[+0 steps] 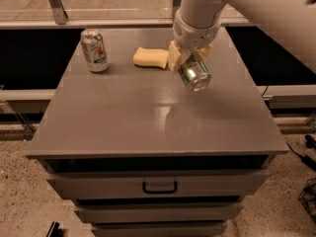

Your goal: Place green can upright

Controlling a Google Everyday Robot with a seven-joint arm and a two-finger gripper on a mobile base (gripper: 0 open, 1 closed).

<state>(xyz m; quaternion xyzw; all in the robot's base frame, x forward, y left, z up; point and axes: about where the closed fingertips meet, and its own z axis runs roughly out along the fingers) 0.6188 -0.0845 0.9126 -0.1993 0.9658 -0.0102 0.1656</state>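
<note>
Table (123, 122) carries everything. Pincer (190, 63) is over its right-centre, clamped round the green can (194, 74). Can hangs tilted, silver end twd camera, prob. clear of the top. Approx halfway, I'd judge: gripped & raised. Left: turn vertical, set down, release. Silver-white can (94, 50) & sponge (150, 58) sit apart at the back.

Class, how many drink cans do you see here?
2. A green aluminium can, tilted, in the hand above the grey table; a silver-white can upright at its back left.
</note>
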